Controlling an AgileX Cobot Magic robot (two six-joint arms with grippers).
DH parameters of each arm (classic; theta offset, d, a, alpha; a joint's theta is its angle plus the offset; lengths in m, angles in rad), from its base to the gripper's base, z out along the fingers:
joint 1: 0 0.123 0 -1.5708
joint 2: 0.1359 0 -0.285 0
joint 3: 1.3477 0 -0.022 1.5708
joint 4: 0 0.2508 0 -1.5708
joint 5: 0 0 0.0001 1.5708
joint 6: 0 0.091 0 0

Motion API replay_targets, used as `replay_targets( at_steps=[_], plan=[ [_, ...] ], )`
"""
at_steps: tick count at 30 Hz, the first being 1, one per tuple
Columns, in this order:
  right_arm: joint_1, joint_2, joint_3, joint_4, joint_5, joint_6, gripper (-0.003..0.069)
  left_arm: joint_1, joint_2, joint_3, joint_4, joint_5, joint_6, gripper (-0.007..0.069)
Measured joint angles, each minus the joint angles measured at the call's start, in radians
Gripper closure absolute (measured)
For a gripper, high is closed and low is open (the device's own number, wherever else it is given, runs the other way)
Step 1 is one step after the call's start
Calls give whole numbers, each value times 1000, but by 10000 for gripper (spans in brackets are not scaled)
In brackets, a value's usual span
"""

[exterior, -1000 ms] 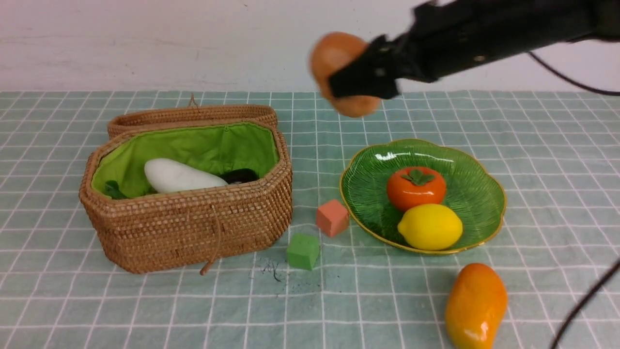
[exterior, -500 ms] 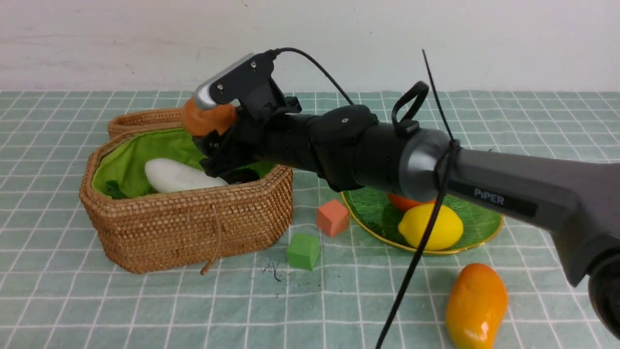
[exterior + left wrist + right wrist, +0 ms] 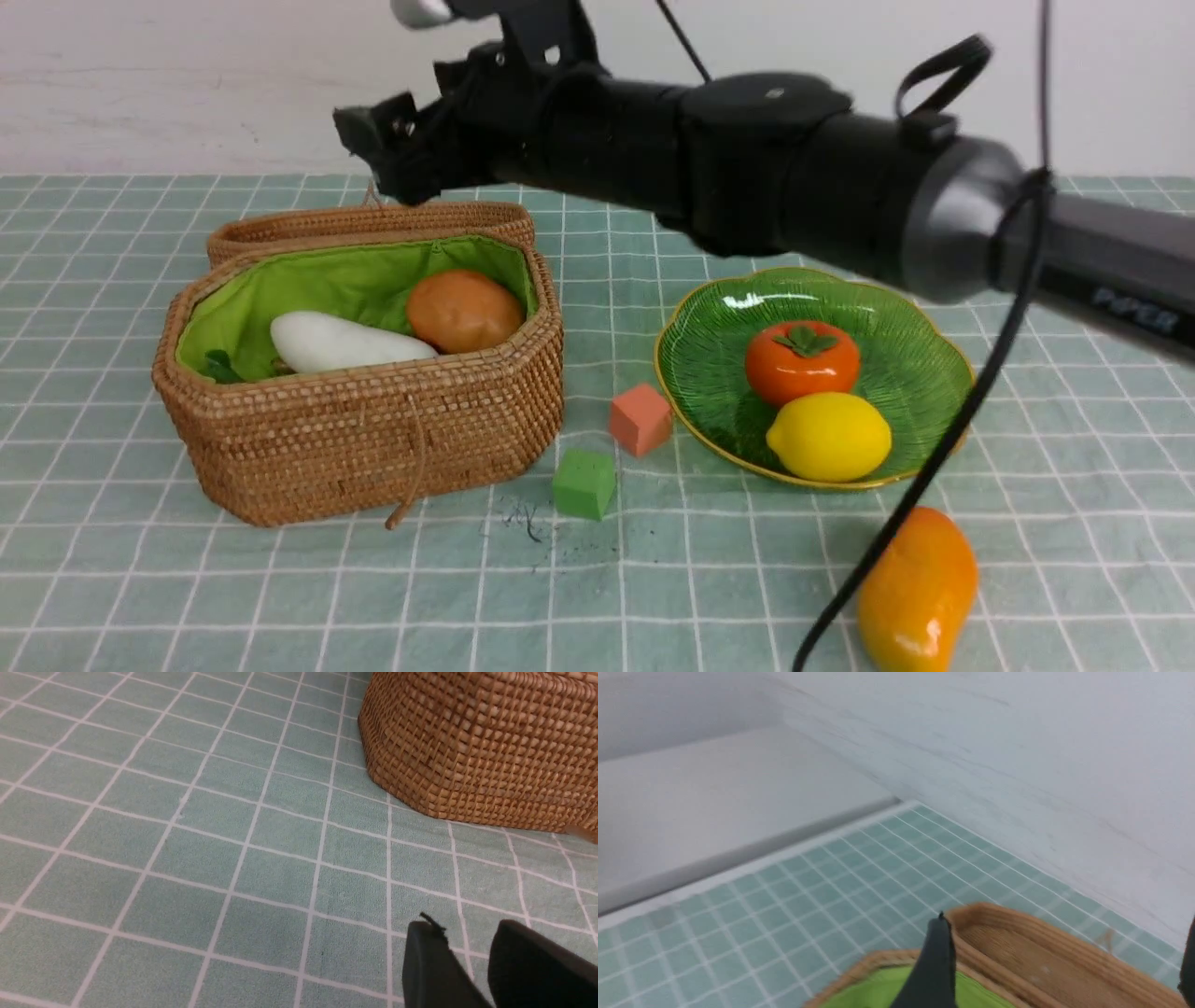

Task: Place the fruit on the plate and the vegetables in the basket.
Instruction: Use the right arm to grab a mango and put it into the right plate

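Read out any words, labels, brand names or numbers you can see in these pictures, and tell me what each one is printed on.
"PiPER": light lettering on the grey link of the right arm in the front view, blurred but legible.
No other text, numbers or signs are visible: none on the basket, the plate, the fruit, the cubes, the cloth or the wall, in any view.

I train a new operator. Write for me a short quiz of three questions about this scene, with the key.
1. True or false: the potato lies in the basket.
2. Which fruit is not on the plate? A) lemon B) persimmon C) mango
3. Fill in: the right claw, above the basket, is ____.

Key: 1 true; 2 C; 3 open, holding nothing.
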Motion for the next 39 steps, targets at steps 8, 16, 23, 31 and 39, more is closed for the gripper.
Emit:
replay_targets(
  at_steps=[8, 16, 23, 31, 39],
  plan=[
    [-123, -118, -5, -546, 691, 491, 79, 0, 0, 0, 0, 0, 0, 423],
    [-262, -210, 177, -1167, 903, 1183, 64, 0, 0, 0, 1, 0, 0, 414],
    [-369, -405, 498, -1204, 821, 1754, 65, 0, 0, 0, 1, 0, 0, 407],
    [-340, -412, 829, -1310, 479, 2023, 66, 0, 0, 0, 1, 0, 0, 404],
    [-336, -325, 998, -1312, 80, 2050, 69, 0, 0, 0, 2, 0, 0, 399]
  ],
)
